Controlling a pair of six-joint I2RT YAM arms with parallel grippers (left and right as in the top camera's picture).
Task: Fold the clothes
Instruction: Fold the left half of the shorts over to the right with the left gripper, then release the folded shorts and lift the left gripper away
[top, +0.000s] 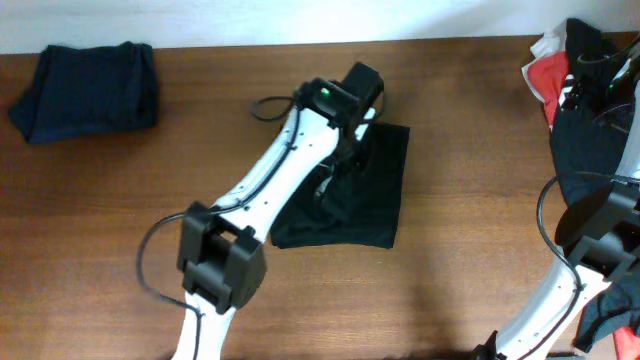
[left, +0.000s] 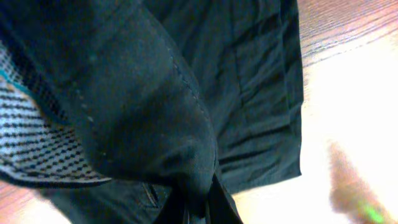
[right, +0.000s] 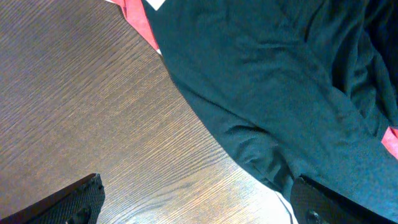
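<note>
A black garment (top: 375, 205) lies half folded mid-table. My left gripper (top: 345, 165) is over its upper left part. In the left wrist view the gripper (left: 202, 208) is shut on a bunched fold of this black garment (left: 155, 118), lifted over the flat layer; a white mesh inner patch (left: 31, 146) shows at the left. My right gripper (right: 199, 205) is open and empty over bare wood, its right finger at the edge of a black garment (right: 280, 81) in the pile. A red-and-white piece (top: 548, 75) lies in that pile, and it also shows in the right wrist view (right: 134, 18).
A folded dark navy piece (top: 88, 88) lies at the back left. The pile of black clothes (top: 590, 130) fills the right edge of the table (top: 120, 200). The right arm (top: 595, 235) stands at the lower right, with cables beside it.
</note>
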